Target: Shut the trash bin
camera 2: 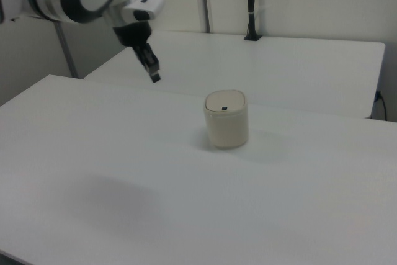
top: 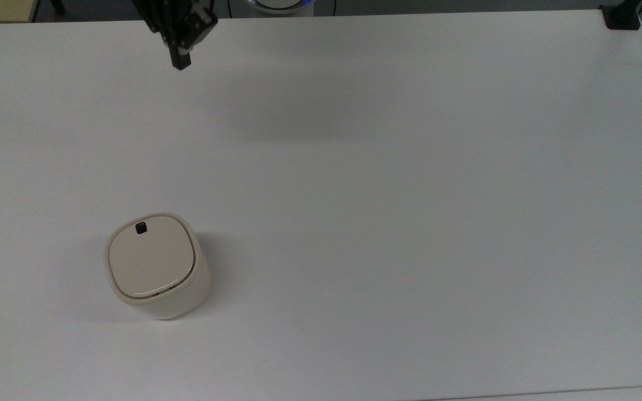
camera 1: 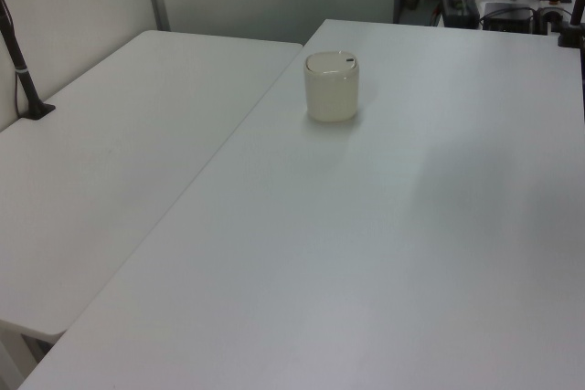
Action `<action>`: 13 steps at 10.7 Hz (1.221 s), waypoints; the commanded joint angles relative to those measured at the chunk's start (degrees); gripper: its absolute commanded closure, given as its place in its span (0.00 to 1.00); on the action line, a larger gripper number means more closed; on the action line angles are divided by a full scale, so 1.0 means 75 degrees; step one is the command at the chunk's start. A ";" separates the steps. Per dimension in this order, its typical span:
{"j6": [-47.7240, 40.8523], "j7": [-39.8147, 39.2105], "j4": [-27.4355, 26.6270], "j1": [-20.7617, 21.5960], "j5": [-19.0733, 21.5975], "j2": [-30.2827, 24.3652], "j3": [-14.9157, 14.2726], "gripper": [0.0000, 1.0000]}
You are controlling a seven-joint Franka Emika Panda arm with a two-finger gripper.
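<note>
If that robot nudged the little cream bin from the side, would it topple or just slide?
Probably slide. The small cream plastic trash bin looks squat, about as wide as tall, with a flat base on the smooth white table. It is likely light, being thin-looking plastic, so a high push might tip it. Its rounded-square body should not roll.

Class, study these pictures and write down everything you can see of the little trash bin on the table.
The trash bin is small, cream, plastic-looking, with a rounded-square body. Its flat lid lies shut and level, with a small black tab near one edge. It stands upright on the white table, toward the top view's lower left. Nothing else touches it.
</note>
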 commanded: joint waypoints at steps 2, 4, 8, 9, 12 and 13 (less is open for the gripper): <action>-0.1585 -0.2584 -0.0148 -0.0356 0.0051 -0.0495 0.0998 0.63; -0.1669 -0.3626 -0.0101 -0.0356 0.0027 -0.0471 0.0999 0.29; -0.1729 -0.4511 -0.0089 -0.0380 -0.0149 -0.0424 0.0870 0.00; -0.1752 -0.4453 -0.0089 -0.0298 -0.0137 -0.0424 0.0719 0.00; -0.1659 -0.4206 -0.0019 0.0557 -0.0160 -0.0355 -0.0196 0.00; -0.1658 -0.4194 0.0039 0.0535 -0.0149 -0.0296 -0.0220 0.00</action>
